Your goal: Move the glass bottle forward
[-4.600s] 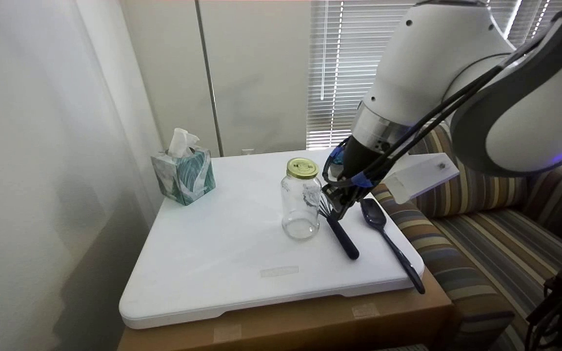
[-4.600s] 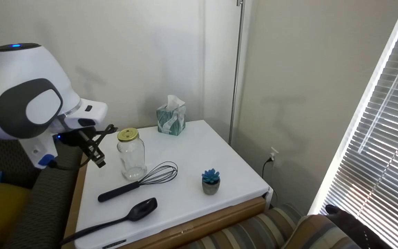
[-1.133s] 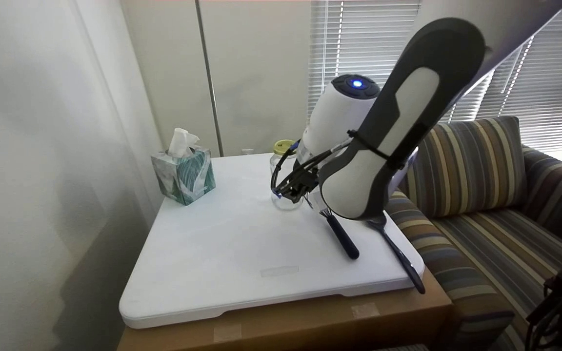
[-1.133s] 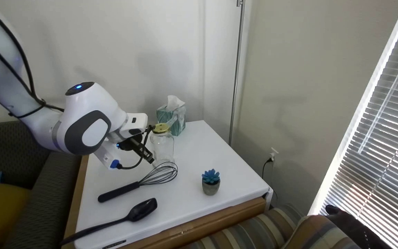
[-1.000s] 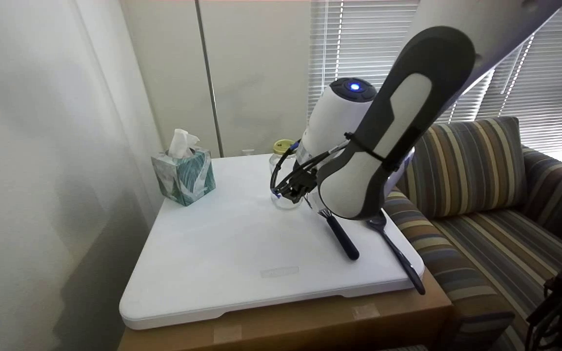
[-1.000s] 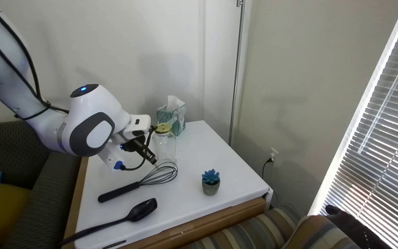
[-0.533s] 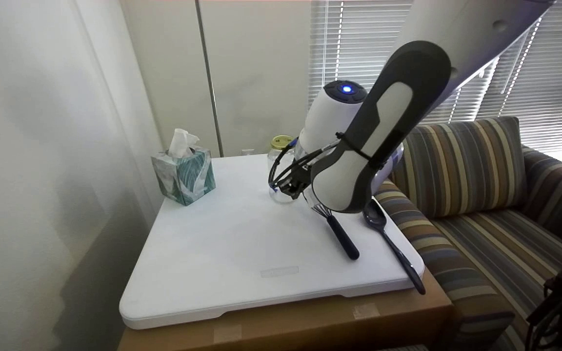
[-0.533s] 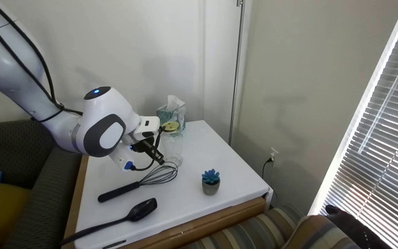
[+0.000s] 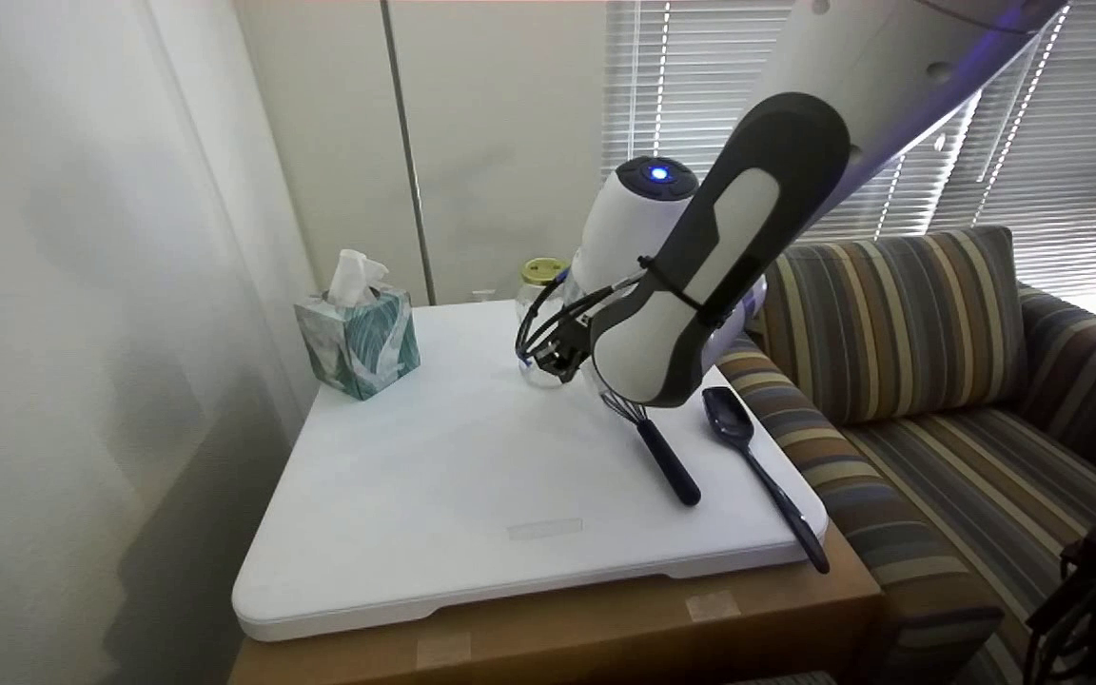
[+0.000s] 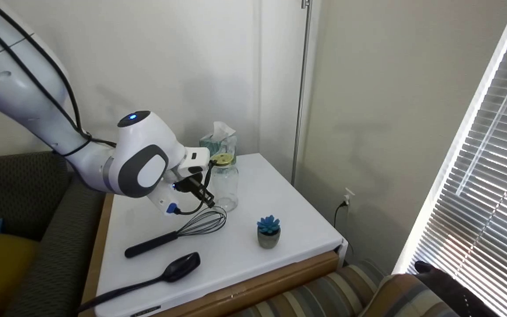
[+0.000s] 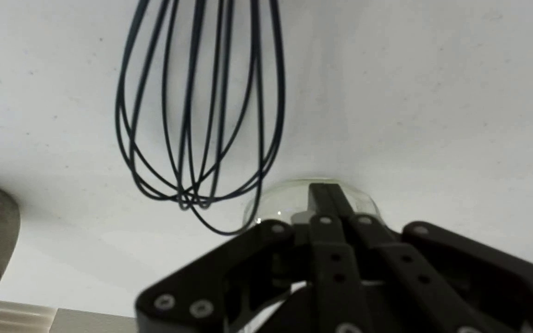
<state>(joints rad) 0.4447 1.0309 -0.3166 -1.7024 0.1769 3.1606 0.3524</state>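
Note:
The glass bottle is a clear jar with a yellow-green lid. It stands upright on the white table, beyond the whisk head, in both exterior views [image 9: 540, 269] [image 10: 227, 187]. In the wrist view, its rounded base [image 11: 294, 196] shows behind the fingertips. My gripper [image 11: 325, 187] is shut, its two fingers pressed together with nothing between them. Its tips are right against or very near the jar's side; exact contact is hidden. In an exterior view the gripper [image 10: 211, 202] is low beside the jar. Cables and the arm hide part of the jar.
A whisk [image 10: 200, 222] lies beside the jar, with its wires near the gripper in the wrist view [image 11: 201, 115]. A black spoon [image 10: 181, 266], a small blue-topped plant pot [image 10: 268, 237] and a tissue box [image 9: 362, 342] are on the table [image 9: 434, 533]. A striped sofa [image 9: 890, 333] adjoins it.
The jar has slid across the table, away toward the back in an exterior view, still upright. The shut gripper has moved along with it. The whisk, spoon, plant and tissue box have not moved.

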